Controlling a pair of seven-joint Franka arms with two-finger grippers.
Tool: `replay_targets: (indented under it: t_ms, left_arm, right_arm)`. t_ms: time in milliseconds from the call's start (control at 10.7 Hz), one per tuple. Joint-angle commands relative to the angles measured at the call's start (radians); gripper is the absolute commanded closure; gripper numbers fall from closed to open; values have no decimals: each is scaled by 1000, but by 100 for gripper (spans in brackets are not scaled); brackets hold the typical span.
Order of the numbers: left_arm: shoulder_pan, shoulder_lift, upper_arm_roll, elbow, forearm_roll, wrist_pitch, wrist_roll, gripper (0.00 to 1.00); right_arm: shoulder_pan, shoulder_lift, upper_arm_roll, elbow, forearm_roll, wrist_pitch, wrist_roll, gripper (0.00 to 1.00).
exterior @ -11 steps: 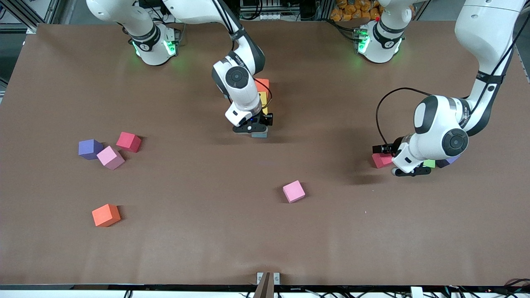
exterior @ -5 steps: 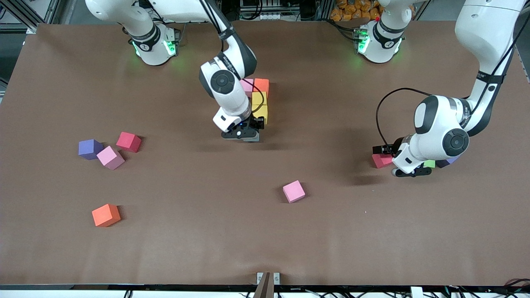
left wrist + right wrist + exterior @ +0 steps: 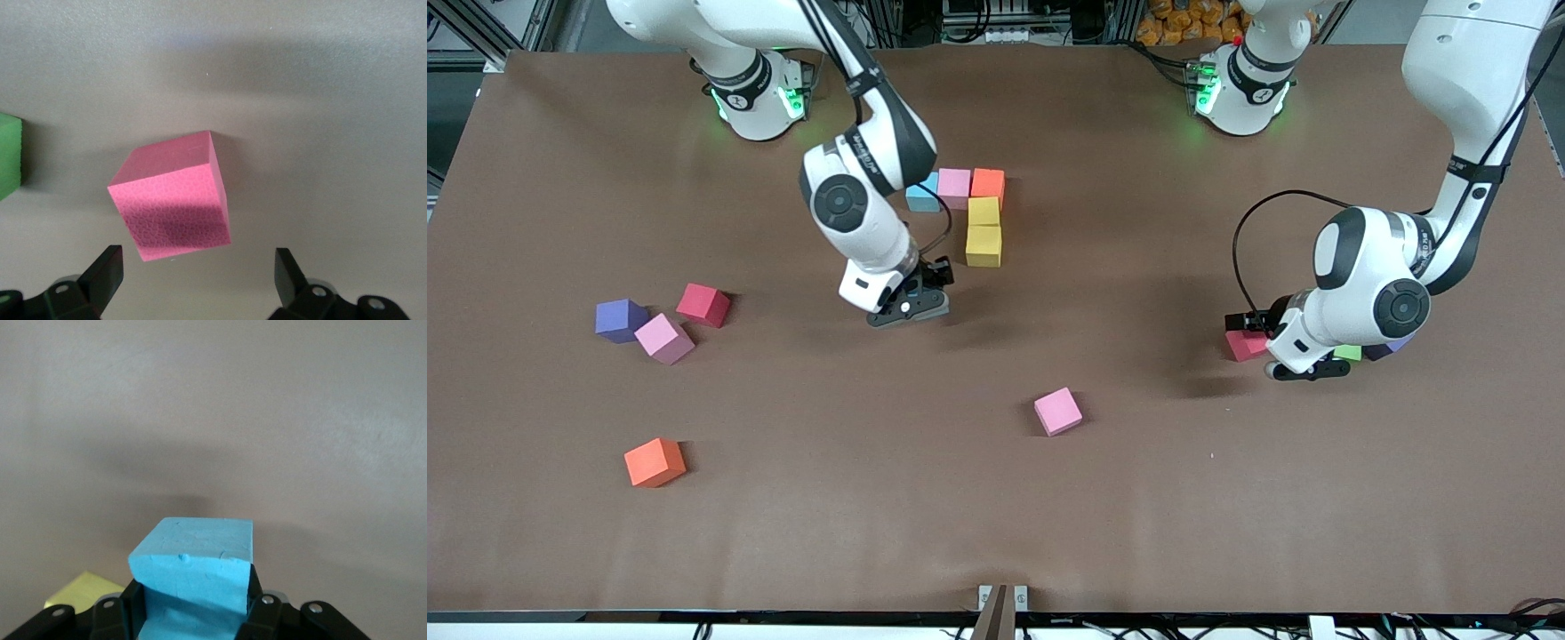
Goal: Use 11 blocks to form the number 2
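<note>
In the front view, the right gripper [image 3: 911, 309] is raised well above bare brown surface [image 3: 996, 516], its fingers clamping a small matte blue cube that this view is hiding; the partly built number 2 [image 3: 969, 209] is lying just past those fingers toward the robots' bases, showing a blue cube [image 3: 921, 196], a pink cube [image 3: 953, 183] and an orange cube [image 3: 988, 182] in a row, with two yellow cubes [image 3: 983, 233] running down from the orange one. The left gripper [image 3: 1307, 369] is waiting with its fingers spread wide above a red matte cube [image 3: 1245, 344], a green cube [image 3: 1350, 352] showing just beside it. Loose blocks are lying well away from both sets of fingers: a purple cube [image 3: 619, 319], a pale pink cube [image 3: 663, 338], a red cube [image 3: 703, 304], an orange cube [image 3: 655, 462] and another pink cube [image 3: 1058, 411]. In the left wrist view, the red cube [image 3: 172, 197] is sitting turned at an angle between the parted fingers [image 3: 103, 273]. In the right wrist view, the held blue cube [image 3: 193, 570] is sitting slightly skewed between the fingers [image 3: 257, 607], a yellow corner [image 3: 83, 590] showing beside them. To place it well, I judge it should be squared, lowered flush beside the lower yellow cube and released gently. No readable writing is showing anywhere.
</note>
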Motion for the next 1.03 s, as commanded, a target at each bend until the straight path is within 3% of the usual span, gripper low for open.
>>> replay_targets:
  t_ms: [0,374,842,936]
  left_arm:
    - [-4,25,-1,11,-3,6,-10,0]
    - [2,54,0,25,-1,18,-10,0]
    - [10,126,11,79,-1,20,-9,0]
    - [11,129,11,80,-1,20,-9,0]
  right_arm:
    - [5,-40,12,-62,-72,1,-204,61]
    - [18,-37,23,-96,-175,-35,-512,60]
    - [171,6,48,-91,-271,-1,-515,60]
    - [156,18,89,-95,-304,7,-520,60]
